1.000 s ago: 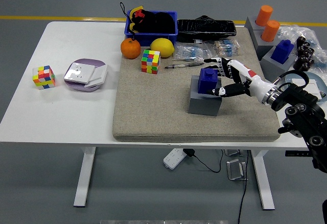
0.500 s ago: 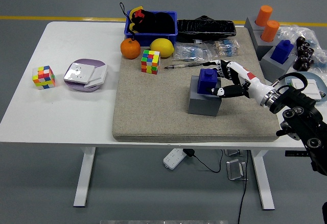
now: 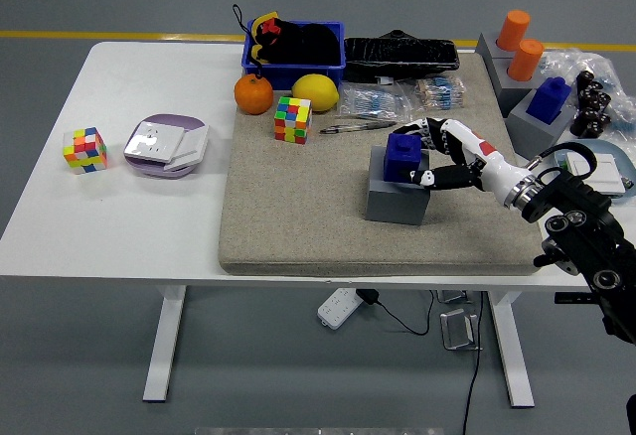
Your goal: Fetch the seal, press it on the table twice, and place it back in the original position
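Observation:
A blue seal [image 3: 401, 155] stands upright on a grey block [image 3: 396, 199] in the middle of the beige mat [image 3: 298, 207]. My right hand [image 3: 417, 151] reaches in from the right, level with the seal. Its fingers [image 3: 429, 127] curve over the seal's back right corner and the thumb [image 3: 427, 177] sits at its front right corner. The hand brackets the seal's right side, and the fingers and thumb grip it. The seal rests on the block. The left arm is out of the picture.
A second blue seal [image 3: 549, 99] and two orange cylinders [image 3: 520, 44] stand on grey blocks at the right. Behind the seal lie a pen [image 3: 358, 127], plastic packets [image 3: 383, 100], a colour cube [image 3: 293, 119], an orange [image 3: 253, 94], a lemon [image 3: 315, 91] and a blue bin [image 3: 294, 45].
My right hand has slid left toward the blue seal, and its fingers now wrap closer around the seal's right side. The seal and block have not moved.

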Available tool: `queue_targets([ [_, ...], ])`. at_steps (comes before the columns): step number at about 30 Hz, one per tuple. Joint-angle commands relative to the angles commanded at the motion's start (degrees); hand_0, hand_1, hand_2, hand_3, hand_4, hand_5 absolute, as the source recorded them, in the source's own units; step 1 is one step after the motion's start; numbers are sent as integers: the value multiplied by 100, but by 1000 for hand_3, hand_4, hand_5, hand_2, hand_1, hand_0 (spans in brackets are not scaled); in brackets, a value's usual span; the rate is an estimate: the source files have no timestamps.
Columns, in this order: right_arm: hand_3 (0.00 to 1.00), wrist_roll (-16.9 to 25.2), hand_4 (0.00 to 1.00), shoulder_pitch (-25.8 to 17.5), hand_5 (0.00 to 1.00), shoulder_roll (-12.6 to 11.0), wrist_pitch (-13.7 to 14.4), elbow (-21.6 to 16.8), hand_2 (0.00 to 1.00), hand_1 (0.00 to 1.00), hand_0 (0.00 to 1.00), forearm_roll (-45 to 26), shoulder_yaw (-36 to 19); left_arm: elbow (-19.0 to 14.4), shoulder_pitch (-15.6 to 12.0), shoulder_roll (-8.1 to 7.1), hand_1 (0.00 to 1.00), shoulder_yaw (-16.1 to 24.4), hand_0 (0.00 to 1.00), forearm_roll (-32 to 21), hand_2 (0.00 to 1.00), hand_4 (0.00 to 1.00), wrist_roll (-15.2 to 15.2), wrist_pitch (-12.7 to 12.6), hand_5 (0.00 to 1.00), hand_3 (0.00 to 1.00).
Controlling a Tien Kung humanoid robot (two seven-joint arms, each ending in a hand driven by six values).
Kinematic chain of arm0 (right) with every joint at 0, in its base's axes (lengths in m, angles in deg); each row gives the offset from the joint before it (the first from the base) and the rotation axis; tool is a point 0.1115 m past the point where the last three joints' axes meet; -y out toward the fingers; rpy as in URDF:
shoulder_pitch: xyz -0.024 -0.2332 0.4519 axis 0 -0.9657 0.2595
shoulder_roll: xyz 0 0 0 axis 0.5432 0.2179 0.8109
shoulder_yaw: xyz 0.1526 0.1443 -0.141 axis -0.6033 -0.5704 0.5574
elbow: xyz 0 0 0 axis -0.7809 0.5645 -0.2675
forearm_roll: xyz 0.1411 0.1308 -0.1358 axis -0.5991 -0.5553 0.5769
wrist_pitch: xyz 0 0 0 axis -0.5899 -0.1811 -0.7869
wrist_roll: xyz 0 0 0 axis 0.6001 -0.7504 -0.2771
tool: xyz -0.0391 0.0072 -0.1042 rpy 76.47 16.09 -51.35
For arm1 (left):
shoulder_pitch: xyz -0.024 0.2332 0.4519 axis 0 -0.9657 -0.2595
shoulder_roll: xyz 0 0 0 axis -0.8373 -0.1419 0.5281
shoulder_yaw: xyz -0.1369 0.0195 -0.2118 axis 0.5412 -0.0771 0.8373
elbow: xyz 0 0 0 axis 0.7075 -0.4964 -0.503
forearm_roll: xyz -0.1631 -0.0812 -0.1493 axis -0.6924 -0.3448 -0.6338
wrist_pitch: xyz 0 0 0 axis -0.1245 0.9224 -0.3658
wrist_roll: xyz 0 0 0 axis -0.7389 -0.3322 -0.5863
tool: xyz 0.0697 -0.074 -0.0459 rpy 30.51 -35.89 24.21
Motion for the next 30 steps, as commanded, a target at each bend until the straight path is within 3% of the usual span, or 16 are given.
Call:
queue_targets([
  [17,463,-79,629,-39,2,-91,22,-306,393,388,491,-45,-259,-3,-2,8,817,15,814,3,786,792,1,2,393,839],
  [30,454,-70,604,-273,2,-519,94,-101,389,384,482,139,-852,3,-12,-4,817,-7,815,-13,786,793,-4,1,394,839],
])
